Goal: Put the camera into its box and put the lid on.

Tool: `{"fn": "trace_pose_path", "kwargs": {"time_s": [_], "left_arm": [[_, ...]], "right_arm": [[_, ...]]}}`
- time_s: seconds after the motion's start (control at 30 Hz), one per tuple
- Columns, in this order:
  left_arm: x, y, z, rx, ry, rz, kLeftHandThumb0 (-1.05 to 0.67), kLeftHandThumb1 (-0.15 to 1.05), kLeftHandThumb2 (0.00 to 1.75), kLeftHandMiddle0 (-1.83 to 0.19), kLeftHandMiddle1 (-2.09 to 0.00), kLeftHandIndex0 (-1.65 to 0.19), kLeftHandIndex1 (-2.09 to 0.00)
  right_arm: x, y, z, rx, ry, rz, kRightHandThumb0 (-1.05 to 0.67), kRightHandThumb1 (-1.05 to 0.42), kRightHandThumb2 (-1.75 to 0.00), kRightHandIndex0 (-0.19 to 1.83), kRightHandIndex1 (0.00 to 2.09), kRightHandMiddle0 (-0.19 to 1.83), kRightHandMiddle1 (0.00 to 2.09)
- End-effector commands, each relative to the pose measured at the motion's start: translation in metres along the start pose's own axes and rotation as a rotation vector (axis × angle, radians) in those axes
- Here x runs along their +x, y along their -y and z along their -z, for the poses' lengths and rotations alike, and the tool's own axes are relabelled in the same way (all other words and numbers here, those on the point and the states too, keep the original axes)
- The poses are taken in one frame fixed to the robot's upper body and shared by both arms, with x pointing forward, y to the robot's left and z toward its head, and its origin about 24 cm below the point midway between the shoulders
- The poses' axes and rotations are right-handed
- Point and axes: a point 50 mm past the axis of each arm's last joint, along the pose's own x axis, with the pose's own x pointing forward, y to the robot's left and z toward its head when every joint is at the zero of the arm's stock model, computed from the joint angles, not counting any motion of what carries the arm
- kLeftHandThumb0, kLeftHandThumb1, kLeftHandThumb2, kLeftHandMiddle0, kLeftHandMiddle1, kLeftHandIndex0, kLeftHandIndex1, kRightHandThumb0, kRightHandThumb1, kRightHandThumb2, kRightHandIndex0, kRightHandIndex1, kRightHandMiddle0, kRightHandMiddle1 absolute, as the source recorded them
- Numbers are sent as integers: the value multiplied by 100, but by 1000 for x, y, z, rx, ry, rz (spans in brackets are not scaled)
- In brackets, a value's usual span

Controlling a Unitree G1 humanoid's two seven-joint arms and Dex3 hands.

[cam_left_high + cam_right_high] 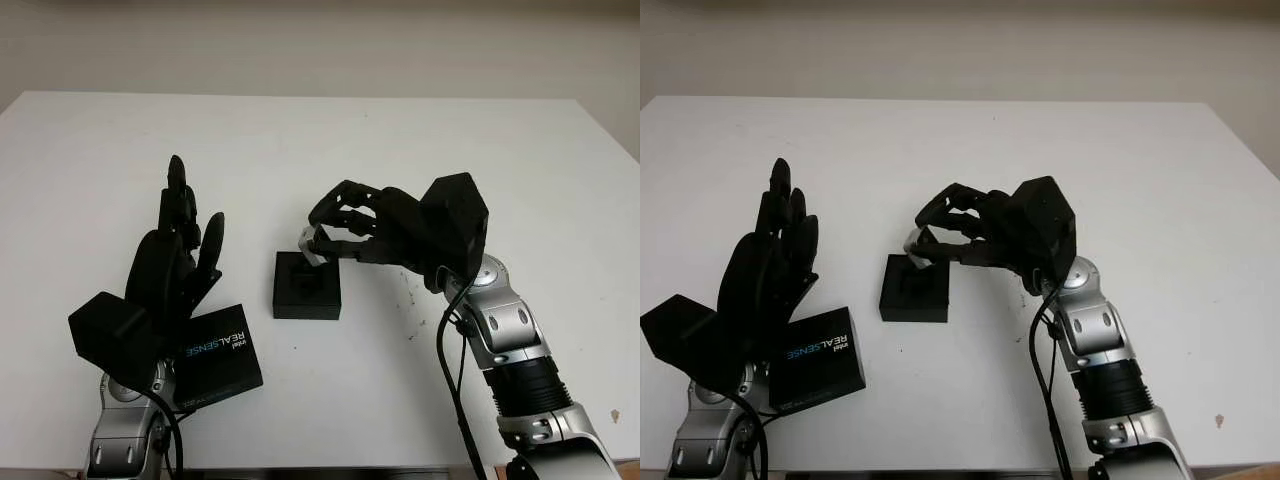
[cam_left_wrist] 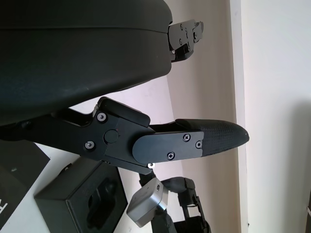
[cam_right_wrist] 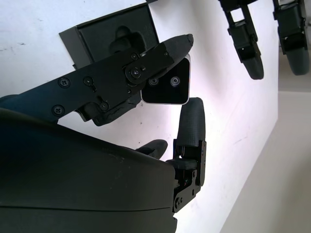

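A small silver camera (image 1: 313,243) is held just above an open black box (image 1: 307,286), its black lid (image 1: 218,356) lying nearby.

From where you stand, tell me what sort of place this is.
Probably a lab or test bench, not a home: a bare white table against a plain wall, holding just a black foam-lined box and its RealSense lid. The right hand holds the small silver camera above the box; the left hand is open beside the lid.

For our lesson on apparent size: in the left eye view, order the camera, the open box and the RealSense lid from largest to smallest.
1. RealSense lid, partly hidden by the open left hand.
2. Open box.
3. Camera, in the right hand above the box.
The lid lies nearer, so its lead is unsure.
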Motion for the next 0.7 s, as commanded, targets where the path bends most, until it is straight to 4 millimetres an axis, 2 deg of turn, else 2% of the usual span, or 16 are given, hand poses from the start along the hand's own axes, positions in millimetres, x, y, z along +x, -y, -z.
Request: {"fn": "trace_pose_path", "kwargs": {"time_s": [0.0,0.67], "left_arm": [[1,1,-2,-5,15,4,-77,105,49,19,-1,19,0],[-1,1,-1,-5,7,0,-78,105,48,19,-3,19,0]], "right_arm": [[1,3,-8,-29,0,-16,-43,-91,-5,28,37,39,166],[3,4,-5,-93,-53,-80,-43,-91,-5,28,39,35,173]]}}
